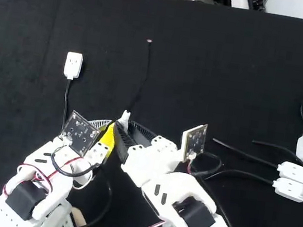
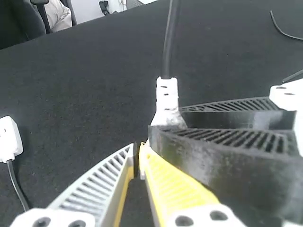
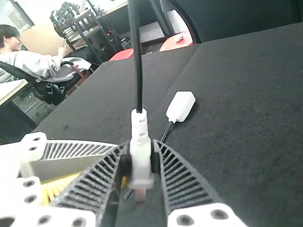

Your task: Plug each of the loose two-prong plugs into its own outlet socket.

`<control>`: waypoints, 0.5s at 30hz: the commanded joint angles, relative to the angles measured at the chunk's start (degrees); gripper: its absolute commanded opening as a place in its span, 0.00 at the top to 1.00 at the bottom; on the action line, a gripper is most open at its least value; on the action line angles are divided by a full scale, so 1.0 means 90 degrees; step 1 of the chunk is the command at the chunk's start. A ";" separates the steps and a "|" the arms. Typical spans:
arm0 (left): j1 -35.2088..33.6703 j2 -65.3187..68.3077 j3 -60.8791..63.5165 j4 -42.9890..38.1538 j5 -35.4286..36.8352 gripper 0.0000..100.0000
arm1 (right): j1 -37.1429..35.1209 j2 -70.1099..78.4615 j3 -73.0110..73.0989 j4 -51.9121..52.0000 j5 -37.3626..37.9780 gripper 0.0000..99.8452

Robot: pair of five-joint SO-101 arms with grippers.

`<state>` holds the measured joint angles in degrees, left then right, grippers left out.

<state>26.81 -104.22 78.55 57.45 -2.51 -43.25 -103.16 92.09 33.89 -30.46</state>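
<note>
We see a white plug (image 1: 124, 116) upright at centre, a white outlet socket (image 1: 73, 64) at 10 o'clock, three corded connectors (image 1: 290, 189) at 3 o'clock.

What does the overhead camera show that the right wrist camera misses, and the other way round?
Only the high view: the left arm and right arm side by side, and a cluster of white connectors with black cables at the picture's right. Only the right wrist view: close up, the right gripper shut on the plug, its black fingers pressing on either side. Both: the plug, its black cord and the white socket lying farther out on the black table.
</note>
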 commanded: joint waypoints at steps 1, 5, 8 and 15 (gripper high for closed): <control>0.0054 -0.0049 -0.0161 -0.0303 0.0039 0.96 | -0.0107 -0.1040 -0.0239 -0.0020 0.0039 0.99; 0.0054 -0.0049 0.0044 -0.0332 0.0010 0.96 | -0.0117 -0.1031 -0.0259 0.0039 0.0029 0.99; -0.0249 -0.0049 0.0103 -0.0342 0.0000 0.96 | -0.0117 -0.1031 -0.0317 0.0176 0.0029 0.99; -0.1118 -0.0049 0.0347 -0.0596 0.0010 0.95 | -0.0117 -0.1011 -0.1001 0.1211 0.0029 0.99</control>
<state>20.40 -104.13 80.22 56.66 -2.51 -43.87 -103.16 87.78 42.33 -30.46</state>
